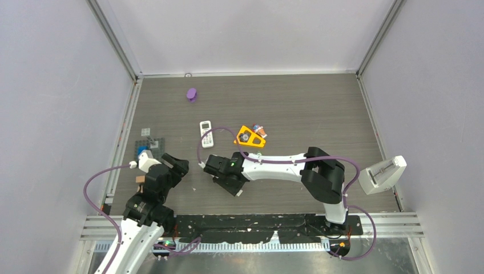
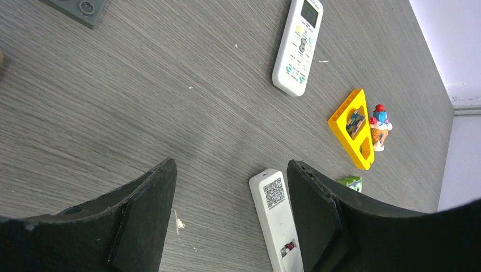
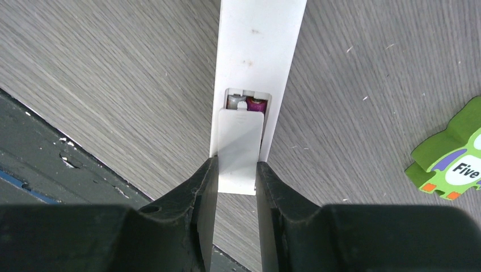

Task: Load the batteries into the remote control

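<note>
Right gripper (image 3: 235, 170), I see, pinches the remote (image 3: 258, 45)'s battery cover (image 3: 241, 136) below a purple battery (image 3: 256, 105), while my left gripper (image 2: 230, 170) hangs spread.

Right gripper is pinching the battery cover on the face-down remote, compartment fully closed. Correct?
Not fully closed. The right wrist view shows the battery cover leaving a gap where a purple battery shows. Rest is right.

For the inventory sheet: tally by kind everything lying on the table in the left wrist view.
White plastic remote controls: 2 (screen-up remote, face-down remote with QR sticker)
Small toys: 3 (yellow triangular plastic block, ice-cream cone figure, green plastic toy block)
Grey studded plastic plate: 1
Total: 6
</note>
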Controlling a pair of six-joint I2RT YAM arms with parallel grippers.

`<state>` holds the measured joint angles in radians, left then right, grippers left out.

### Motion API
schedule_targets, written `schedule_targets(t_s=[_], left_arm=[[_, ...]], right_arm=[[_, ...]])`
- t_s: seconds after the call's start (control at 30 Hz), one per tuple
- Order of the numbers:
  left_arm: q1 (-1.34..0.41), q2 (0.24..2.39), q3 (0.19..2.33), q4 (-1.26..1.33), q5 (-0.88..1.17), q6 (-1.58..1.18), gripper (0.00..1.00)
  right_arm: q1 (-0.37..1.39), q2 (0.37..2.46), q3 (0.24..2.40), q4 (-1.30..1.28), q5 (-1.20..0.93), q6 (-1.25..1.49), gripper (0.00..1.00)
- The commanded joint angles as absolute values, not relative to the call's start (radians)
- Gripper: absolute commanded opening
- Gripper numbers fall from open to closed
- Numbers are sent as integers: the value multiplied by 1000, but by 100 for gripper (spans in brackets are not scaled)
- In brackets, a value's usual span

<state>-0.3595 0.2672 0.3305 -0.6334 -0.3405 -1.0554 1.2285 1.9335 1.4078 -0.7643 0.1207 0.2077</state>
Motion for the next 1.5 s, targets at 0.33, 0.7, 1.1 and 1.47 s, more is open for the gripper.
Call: schedule_targets(t_s=[0.33,0.7,1.1,1.47], left_arm=[[-354,269,324,-605,-347,-1056,72],[-354,284,312,-581,-322,-1050,73],[-354,391,272,-381,-117,-978,83],[-354,684,301,-165,81,-780,87]], right_arm=[[1218,1964,1460,-720,149,199,41],[1197,1881,1434,-720,125,231,58],[1013,1611,1184,-591,16,470,74],[869,1403,893,-352,-188,1016,72]])
